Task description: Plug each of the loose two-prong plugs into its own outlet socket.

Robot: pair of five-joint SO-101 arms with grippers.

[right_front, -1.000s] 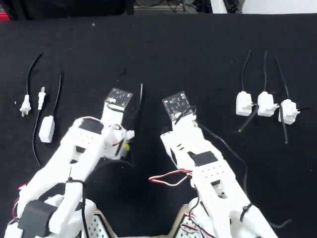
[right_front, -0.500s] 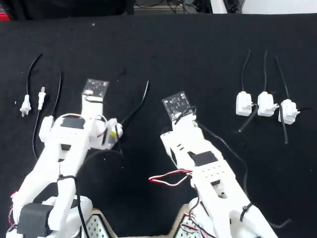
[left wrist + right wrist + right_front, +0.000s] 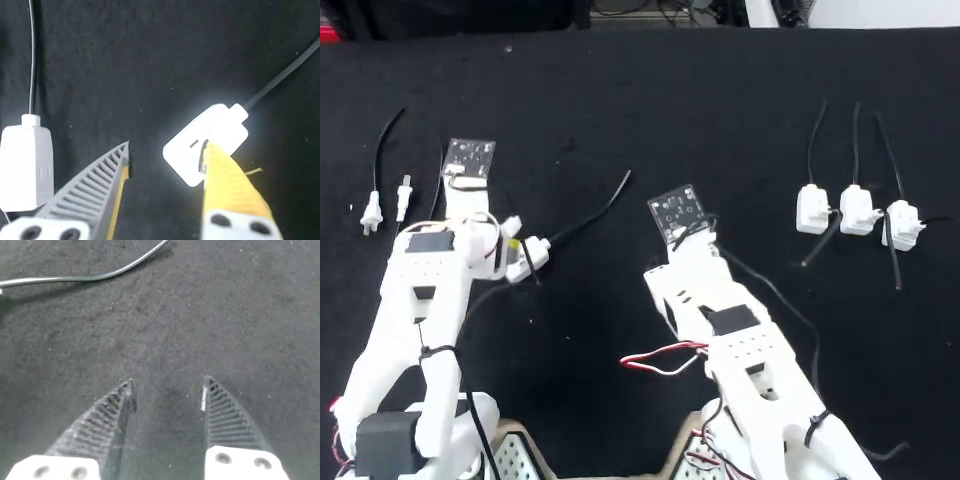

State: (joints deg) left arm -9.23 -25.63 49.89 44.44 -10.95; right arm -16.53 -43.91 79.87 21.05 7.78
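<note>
We have the left end effector (image 3: pixel 165 152) spread wide, its yellow finger (image 3: pixel 225 185) touching the white outlet socket (image 3: pixel 215 127) but gripping nothing. Loose plugs (image 3: pixel 370 212) lie at the socket's nine o'clock. The right end effector (image 3: pixel 167 390) gapes above the black bench (image 3: pixel 225 315).

Arms (image 3: pixel 730 330): two. Loose two-prong plugs (image 3: pixel 369 212): two. White outlet sockets (image 3: pixel 857 210): five. Three in row at right of bench (image 3: pixel 670 120), two near left arm (image 3: pixel 420 300).
</note>
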